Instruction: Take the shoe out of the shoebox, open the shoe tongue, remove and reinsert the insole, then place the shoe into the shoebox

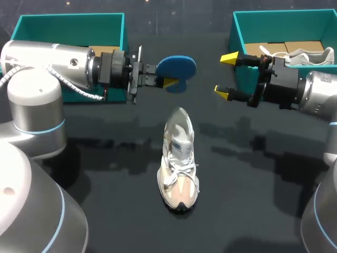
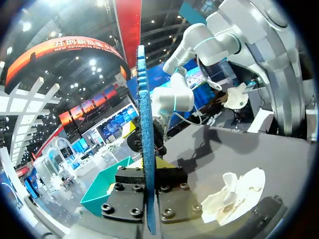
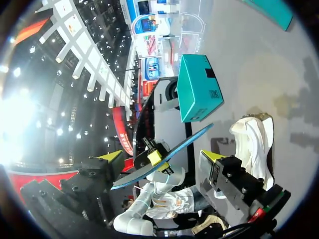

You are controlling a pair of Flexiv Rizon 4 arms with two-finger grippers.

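Observation:
A white and beige shoe (image 1: 179, 161) stands upright in the middle of the dark table, toe toward the front edge. My left gripper (image 1: 167, 83) hovers behind it, shut on a blue insole (image 1: 176, 68). In the left wrist view the insole (image 2: 145, 139) stands edge-on between the fingers, with the shoe (image 2: 237, 194) below and to the side. My right gripper (image 1: 225, 75) is open, level with the insole and a short way to its right, not touching it. In the right wrist view the insole (image 3: 167, 152) lies ahead of the wide-open fingers (image 3: 112, 155), and the shoe (image 3: 254, 144) sits beside them.
A teal shoebox (image 1: 68, 26) stands at the back left behind my left arm. A second teal box (image 1: 247, 31) at the back right holds another white shoe (image 1: 308, 55). Both arms cross the back half of the table.

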